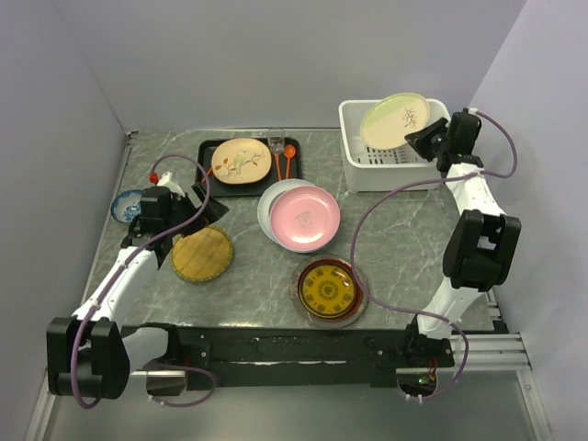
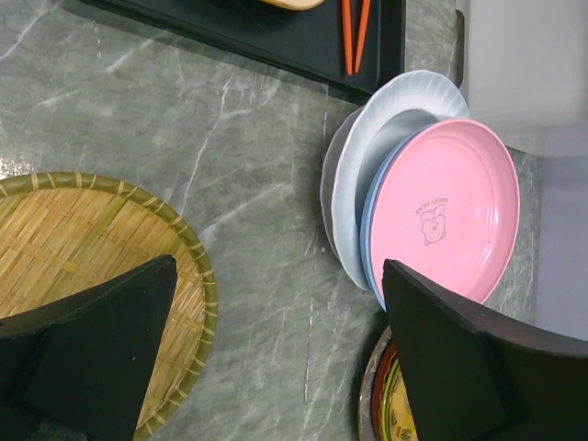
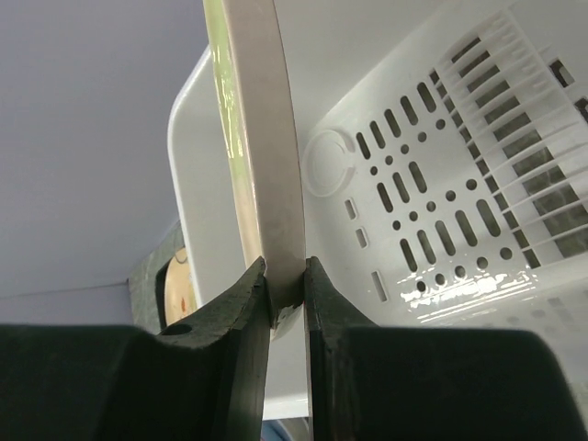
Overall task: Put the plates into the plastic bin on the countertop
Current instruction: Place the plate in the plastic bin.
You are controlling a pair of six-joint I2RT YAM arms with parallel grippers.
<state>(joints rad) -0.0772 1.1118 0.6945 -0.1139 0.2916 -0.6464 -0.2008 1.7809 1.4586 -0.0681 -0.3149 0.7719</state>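
Pinching the lime green plate [image 1: 393, 120] by its edge like that, is the right gripper [image 3: 287, 271] ready to let go? asks Mia.

Not quite, says Tom. Its fingers are clamped on the rim, and the plate hangs tilted over the open mouth of the plastic bin [image 1: 354, 163]. I cannot tell whether the far edge touches anything, but it does not look settled on the slotted floor. Releasing from there risks a clatter or a chip, I think.

So what would you do?

Bring the wrist down until the low edge meets the floor, ease the plate over so it lies flat or leans on a wall, and only then spread the fingers. Flat seems wiser, because more plates are waiting. The pink plate [image 1: 306, 219] sits on the white plate [image 1: 276, 197], the dark red plate [image 1: 328, 290] is near the front, and the cream floral plate [image 1: 241, 162] is on the black tray [image 1: 209, 147].

And the left gripper [image 2: 276, 266]?

Spread wide, grasping nothing, hovering over the countertop [image 1: 395, 230] between the woven mat [image 1: 202, 254] and that stack. It is well apart from the bin, so it is no obstacle.
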